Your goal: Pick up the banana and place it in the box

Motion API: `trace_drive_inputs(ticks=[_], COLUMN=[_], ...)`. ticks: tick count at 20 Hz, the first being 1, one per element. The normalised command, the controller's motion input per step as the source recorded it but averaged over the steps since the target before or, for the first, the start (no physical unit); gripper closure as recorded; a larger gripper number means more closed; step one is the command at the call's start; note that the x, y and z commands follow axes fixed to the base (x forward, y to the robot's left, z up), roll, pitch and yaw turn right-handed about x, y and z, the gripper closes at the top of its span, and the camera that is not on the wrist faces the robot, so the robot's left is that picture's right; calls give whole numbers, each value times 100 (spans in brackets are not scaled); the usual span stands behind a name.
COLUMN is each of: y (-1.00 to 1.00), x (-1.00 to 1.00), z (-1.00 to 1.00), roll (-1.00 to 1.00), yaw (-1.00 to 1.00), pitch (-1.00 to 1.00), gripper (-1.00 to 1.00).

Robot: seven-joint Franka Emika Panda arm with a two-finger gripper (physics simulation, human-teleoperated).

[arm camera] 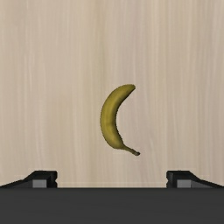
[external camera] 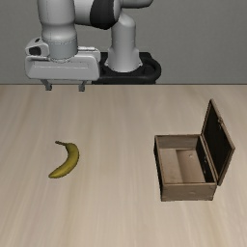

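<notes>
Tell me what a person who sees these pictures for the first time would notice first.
The curved yellow banana stands out first, lying alone on the pale wooden table at the exterior view's left. At the exterior view's right sits the brown wooden box, with its lid raised. The grey two-finger gripper hangs open above the table on the banana's side, touching nothing.
</notes>
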Motion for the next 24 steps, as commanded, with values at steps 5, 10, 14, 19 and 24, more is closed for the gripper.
trace_drive_inputs(ticks=[5,10,14,19,24], y=[0,0,0,0,0], x=[40,0,0,0,0], z=[-60,-100,-100,-100,-100], roll=[0,0,0,0,0], yaw=[0,0,0,0,0], pitch=[0,0,0,0,0], gripper=[-100,-100,-100,-100,-100])
